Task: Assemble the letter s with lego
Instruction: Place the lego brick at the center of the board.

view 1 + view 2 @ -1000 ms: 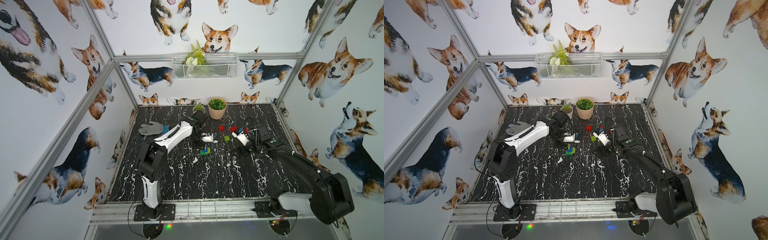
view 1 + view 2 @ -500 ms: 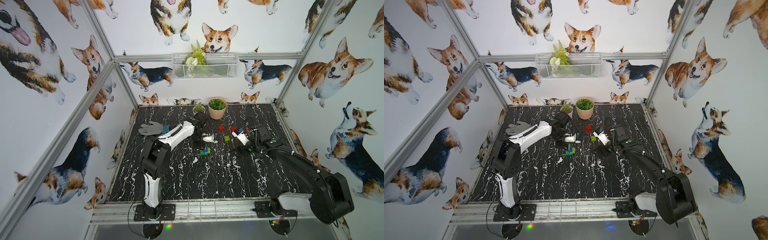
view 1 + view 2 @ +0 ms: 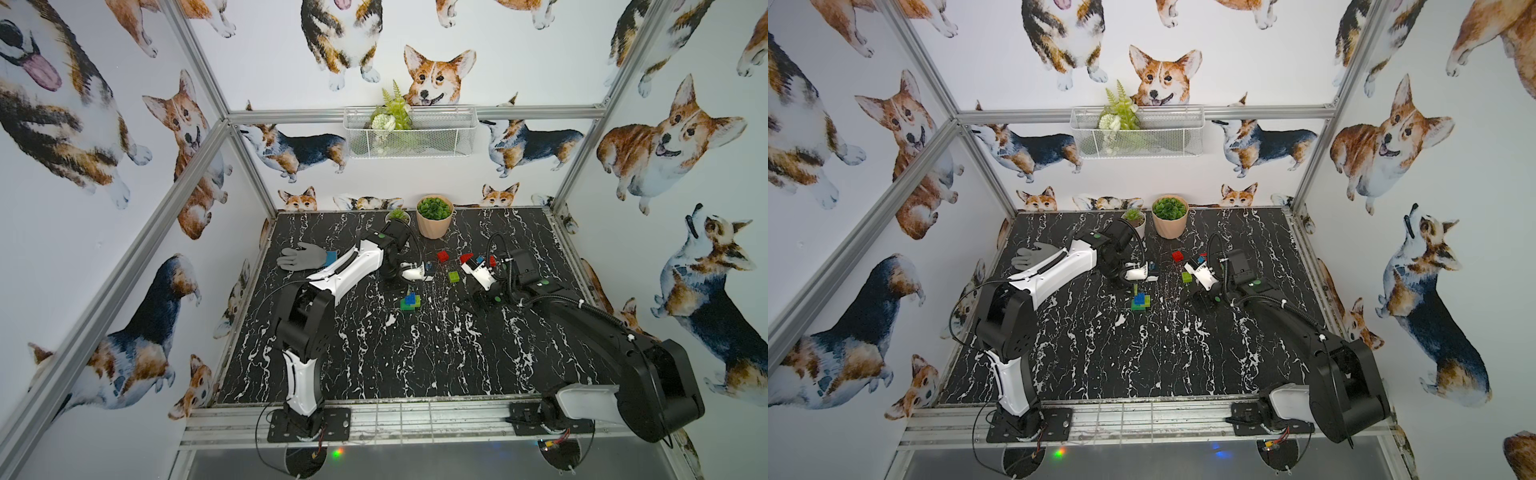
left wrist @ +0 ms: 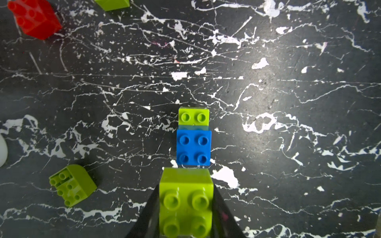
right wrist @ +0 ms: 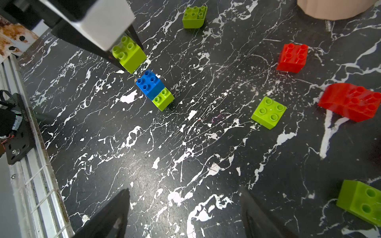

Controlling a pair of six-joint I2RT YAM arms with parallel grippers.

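My left gripper (image 4: pixel 185 206) is shut on a lime green lego brick (image 4: pixel 185 197), studs up. It hangs just off one end of a small stack on the table. That stack is a blue brick (image 4: pixel 193 148) sitting on a lime brick (image 4: pixel 193 116), and it shows in both top views (image 3: pixel 410 301) (image 3: pixel 1140 301). In the right wrist view the held brick (image 5: pixel 128 53) sits close to the blue brick (image 5: pixel 149 83). My right gripper (image 5: pixel 183 195) is open over bare table, to the right of the stack (image 3: pixel 482 299). Loose red (image 5: pixel 292 57) and lime (image 5: pixel 269 112) bricks lie apart.
A sloped red brick (image 5: pixel 350 103) and further lime bricks (image 5: pixel 193 16) (image 5: pixel 360 199) are scattered between the arms. A lime brick (image 4: pixel 71 185) lies near the stack. Two plant pots (image 3: pixel 434 216) (image 3: pixel 398 216) stand at the back. A grey glove (image 3: pixel 301 257) lies back left.
The left arm has shifted only slightly, still holding the lime brick by the stack. The right arm has stayed where it was, jaws apart.
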